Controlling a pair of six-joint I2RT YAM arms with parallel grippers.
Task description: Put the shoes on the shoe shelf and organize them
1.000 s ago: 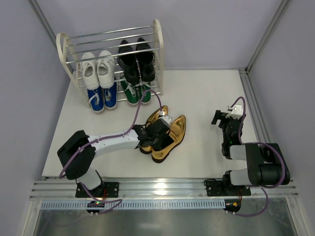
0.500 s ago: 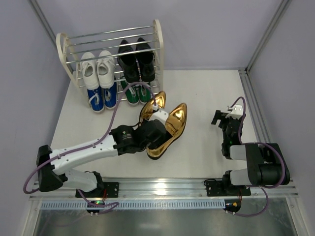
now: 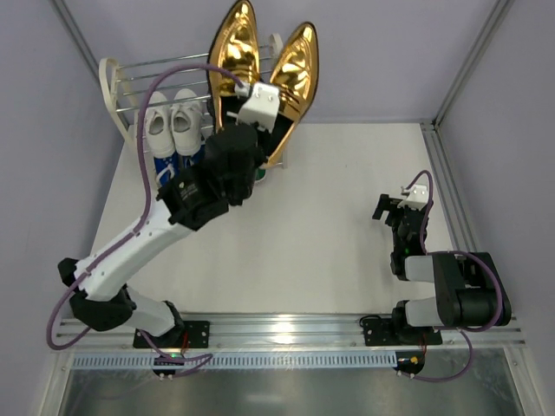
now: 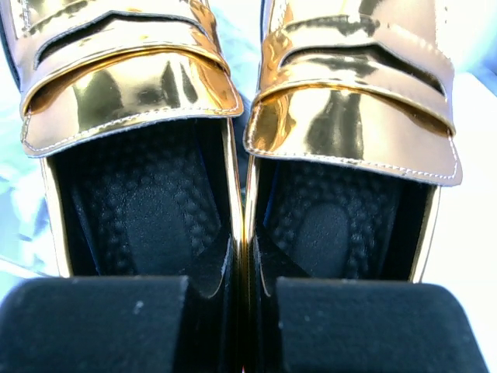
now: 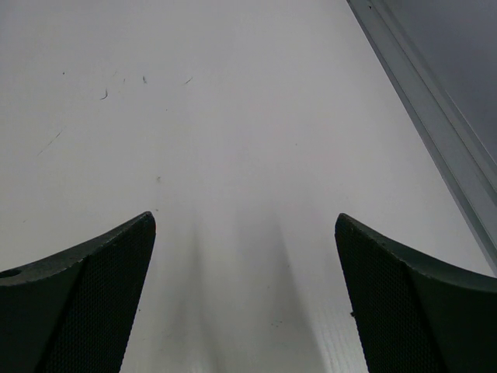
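Observation:
My left gripper point(image 3: 257, 143) is shut on the inner walls of the pair of shiny gold pointed shoes point(image 3: 260, 65) and holds them high in the air in front of the shoe shelf point(image 3: 111, 87). In the left wrist view the gold shoes point(image 4: 241, 101) fill the frame, my fingers point(image 4: 93, 326) pinching their two inner sides together. White sneakers point(image 3: 171, 117) sit on the shelf, with blue sneakers point(image 3: 165, 160) below them. The black loafers and green sneakers are hidden behind the arm and the gold shoes. My right gripper point(image 3: 404, 212) is open and empty over bare table point(image 5: 248, 155).
A metal rail point(image 3: 260, 334) runs along the near table edge. Grey walls enclose the table on three sides, with an aluminium post point(image 3: 468, 61) at the far right corner. A metal edge strip point(image 5: 435, 116) lies right of the right gripper.
My left gripper has lifted the gold shoes off the table and carried them up and back toward the shelf. The right arm has not moved.

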